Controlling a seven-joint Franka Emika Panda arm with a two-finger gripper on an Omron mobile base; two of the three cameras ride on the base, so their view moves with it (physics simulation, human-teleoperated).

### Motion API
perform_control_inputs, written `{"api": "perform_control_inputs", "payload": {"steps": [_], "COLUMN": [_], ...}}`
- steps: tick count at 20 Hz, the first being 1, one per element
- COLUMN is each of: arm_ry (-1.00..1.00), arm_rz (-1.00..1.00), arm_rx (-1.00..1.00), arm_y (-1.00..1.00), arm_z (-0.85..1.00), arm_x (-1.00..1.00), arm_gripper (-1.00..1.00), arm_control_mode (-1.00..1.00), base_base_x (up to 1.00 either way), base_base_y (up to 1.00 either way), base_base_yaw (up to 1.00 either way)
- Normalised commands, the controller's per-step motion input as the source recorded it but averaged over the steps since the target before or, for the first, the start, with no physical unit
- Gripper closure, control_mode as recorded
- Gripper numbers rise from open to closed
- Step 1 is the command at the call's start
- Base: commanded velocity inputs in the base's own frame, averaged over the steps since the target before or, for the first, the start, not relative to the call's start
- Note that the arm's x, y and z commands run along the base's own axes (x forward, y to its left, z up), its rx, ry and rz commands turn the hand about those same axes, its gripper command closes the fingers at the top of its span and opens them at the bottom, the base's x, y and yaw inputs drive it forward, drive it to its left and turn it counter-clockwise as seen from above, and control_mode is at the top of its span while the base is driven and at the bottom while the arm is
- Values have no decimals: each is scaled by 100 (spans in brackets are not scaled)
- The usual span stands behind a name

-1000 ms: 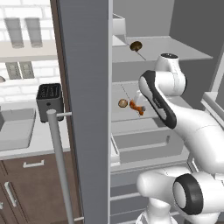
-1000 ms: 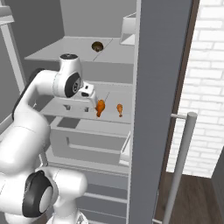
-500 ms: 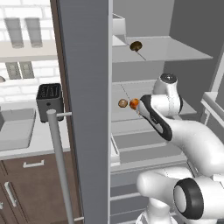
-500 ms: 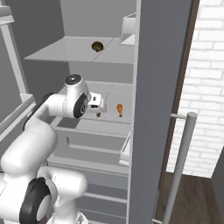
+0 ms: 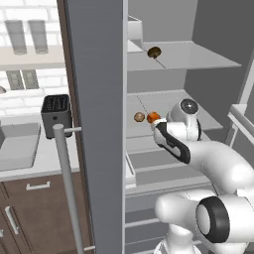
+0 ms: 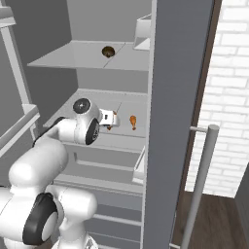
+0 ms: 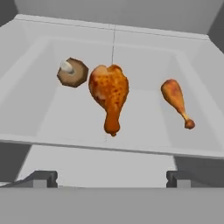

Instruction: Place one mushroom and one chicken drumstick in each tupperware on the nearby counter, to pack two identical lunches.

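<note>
End effector (image 7: 112, 177): jaws apart at wide spread, nothing between them. In the hand view the two dark finger tips (image 7: 41, 178) sit at the bottom edge, well short of the food. The arm reaches into the open fridge at the middle shelf (image 5: 163, 101).

Middle shelf contents, hand view: large chicken drumstick (image 7: 109, 94) near centre, meaty end up, bone end down. Mushroom (image 7: 72, 72) just beside its upper left, brown cap with pale stem facing the camera; whether the two touch, cannot tell. Second, smaller drumstick (image 7: 176, 100) apart to the right, tilted, bone end toward lower right.

Left base view: mushroom (image 5: 139, 117) and one drumstick (image 5: 153, 117) lie side by side on the middle shelf, just beyond the arm's wrist. Right base view: the smaller drumstick (image 6: 133, 121) lies free on the shelf to the right of the hand; the other is partly hidden behind the hand.

Upper shelf (image 5: 198, 57): another mushroom (image 5: 154, 51), also seen from the right base view (image 6: 108, 51).

Bench (image 5: 37, 163): pale top over dark brown cabinets, left of the fridge door (image 5: 96, 124). Black toaster (image 5: 56, 115) stands on it. A light-grey sink is set into the bench left of the toaster, cut by the frame edge.
</note>
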Motion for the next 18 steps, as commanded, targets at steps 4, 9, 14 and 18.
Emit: {"api": "perform_control_inputs", "payload": {"steps": [4,9,14,18], "arm_ry": [6,0,0,0], "arm_rz": [8,0,0,-1], "arm_rx": [17,0,0,0], "arm_y": [-18,0,0,0], "arm_z": [4,0,-3,-2], "arm_x": [32,14,41,33], "arm_gripper": [-100,-100,-100,-100], "arm_control_mode": [-100,-100,-100,-100], "base_base_x": [0,0,0,0], "base_base_y": [0,0,0,0], "base_base_yaw": [0,0,0,0]}}
